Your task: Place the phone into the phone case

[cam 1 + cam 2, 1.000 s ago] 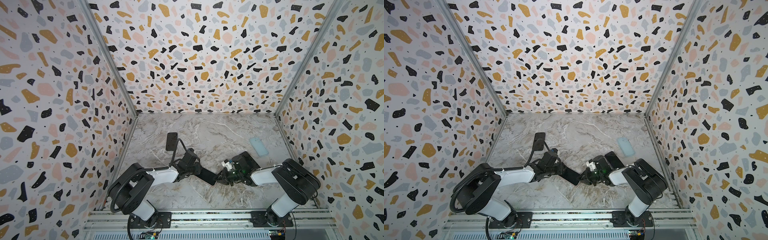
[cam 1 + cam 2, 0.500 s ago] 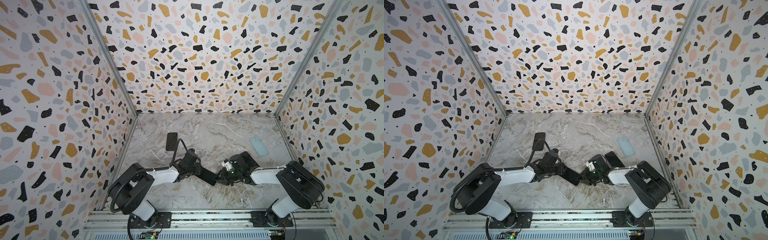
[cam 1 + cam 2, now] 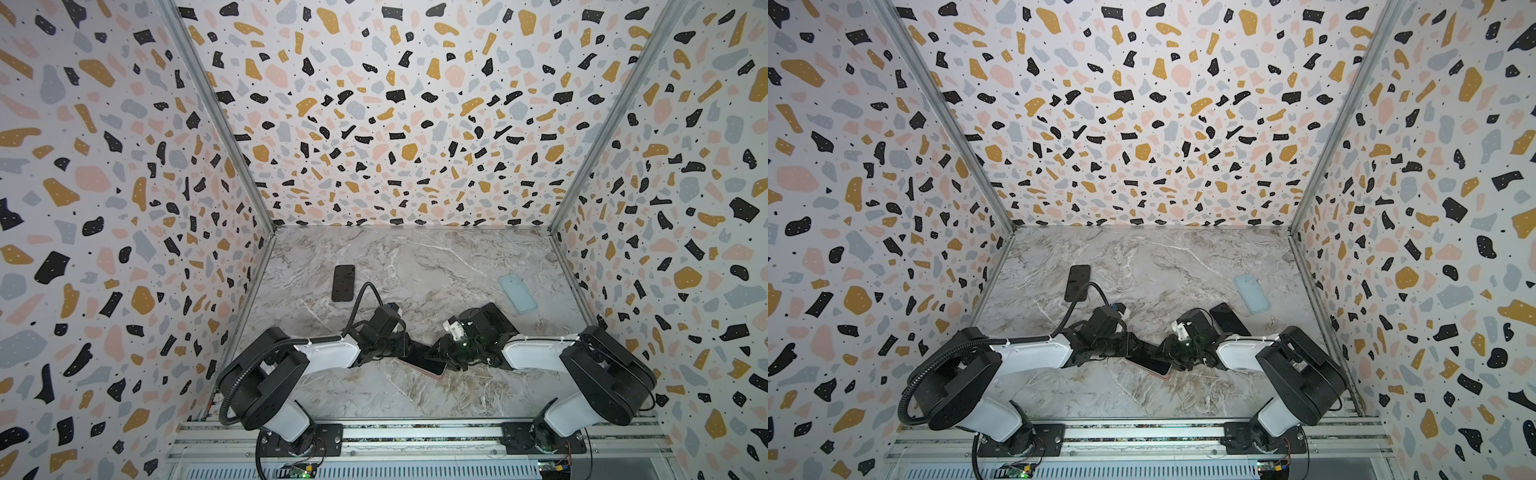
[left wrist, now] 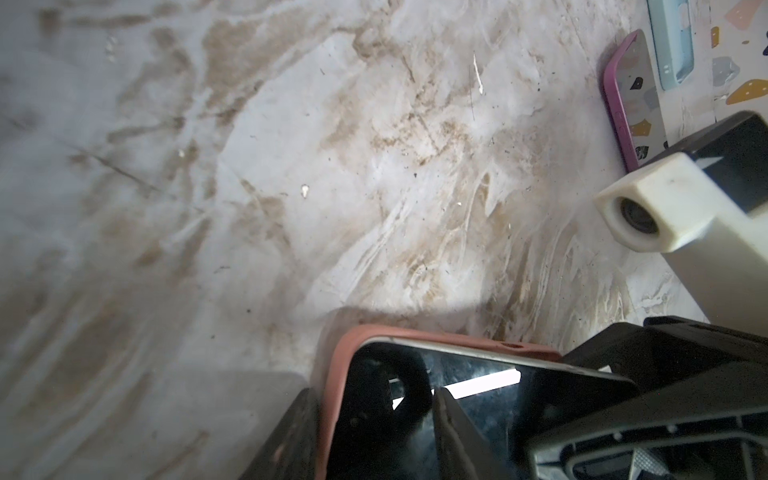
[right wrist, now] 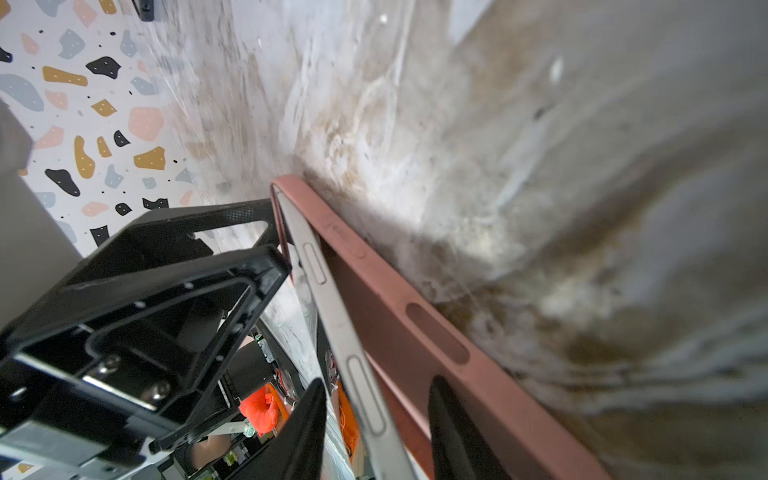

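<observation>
A black-screened phone [image 3: 424, 360] with a silver edge [image 5: 332, 299] lies partly in a reddish-pink phone case [image 5: 415, 332] at the table's front middle, seen in both top views [image 3: 1152, 361]. One long edge of the phone stands out of the case wall. My left gripper [image 4: 374, 395] comes from the left and is shut on the phone case [image 4: 336, 365], one finger outside its wall and one on the screen [image 4: 478, 399]. From the right, my right gripper [image 5: 378, 382] straddles the phone's raised edge and the case wall, open, with gaps on both sides.
A black slab [image 3: 343, 282] lies at the back left. At the back right lies a light blue case [image 3: 517, 293]. A dark phone in a purple case [image 3: 1229, 320] lies just behind my right wrist. Terrazzo walls close in three sides.
My right gripper's jaws have spread apart around the phone's edge and it has shifted slightly. The left gripper, phone and case have shifted slightly to the right and toward the front.
</observation>
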`<state>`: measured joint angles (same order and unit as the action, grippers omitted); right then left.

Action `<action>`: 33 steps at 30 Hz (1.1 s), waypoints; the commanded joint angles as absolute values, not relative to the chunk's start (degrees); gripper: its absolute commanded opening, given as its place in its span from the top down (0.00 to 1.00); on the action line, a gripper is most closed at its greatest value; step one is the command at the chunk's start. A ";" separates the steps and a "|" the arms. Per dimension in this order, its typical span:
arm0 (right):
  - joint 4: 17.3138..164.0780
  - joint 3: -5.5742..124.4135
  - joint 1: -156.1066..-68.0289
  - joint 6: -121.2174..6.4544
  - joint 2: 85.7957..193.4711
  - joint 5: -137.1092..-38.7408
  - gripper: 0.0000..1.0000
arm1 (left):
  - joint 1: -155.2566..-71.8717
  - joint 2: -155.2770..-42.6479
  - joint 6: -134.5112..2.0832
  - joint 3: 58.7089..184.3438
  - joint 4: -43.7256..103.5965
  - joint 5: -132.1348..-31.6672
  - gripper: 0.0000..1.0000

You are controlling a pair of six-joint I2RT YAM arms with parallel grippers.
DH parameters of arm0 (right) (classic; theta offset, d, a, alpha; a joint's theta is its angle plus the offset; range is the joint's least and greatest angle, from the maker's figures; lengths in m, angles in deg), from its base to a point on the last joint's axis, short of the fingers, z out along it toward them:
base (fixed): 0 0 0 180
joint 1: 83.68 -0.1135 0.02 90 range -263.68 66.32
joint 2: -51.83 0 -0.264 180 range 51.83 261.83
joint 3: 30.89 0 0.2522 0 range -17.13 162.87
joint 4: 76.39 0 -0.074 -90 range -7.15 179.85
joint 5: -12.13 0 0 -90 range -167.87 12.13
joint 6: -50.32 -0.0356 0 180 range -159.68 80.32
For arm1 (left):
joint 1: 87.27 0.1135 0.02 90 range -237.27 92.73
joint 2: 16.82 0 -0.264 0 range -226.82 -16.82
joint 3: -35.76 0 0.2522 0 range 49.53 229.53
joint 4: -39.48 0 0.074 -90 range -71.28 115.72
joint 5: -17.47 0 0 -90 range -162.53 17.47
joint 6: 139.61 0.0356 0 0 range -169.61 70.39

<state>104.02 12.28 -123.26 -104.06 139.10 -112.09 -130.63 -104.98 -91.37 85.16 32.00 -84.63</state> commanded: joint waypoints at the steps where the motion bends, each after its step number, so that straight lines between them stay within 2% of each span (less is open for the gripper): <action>1: 99.30 13.44 -123.52 -102.89 136.85 -109.13 0.56 | -131.06 -103.32 -90.79 86.95 31.30 -88.53 0.55; 19: 86.45 15.68 -123.26 -98.75 127.74 -99.54 0.48 | -130.51 -104.75 -90.56 85.55 32.66 -88.53 0.55; 33: 81.46 15.30 -120.45 -94.43 124.14 -94.78 0.48 | -130.34 -105.25 -90.89 86.30 32.72 -89.13 0.55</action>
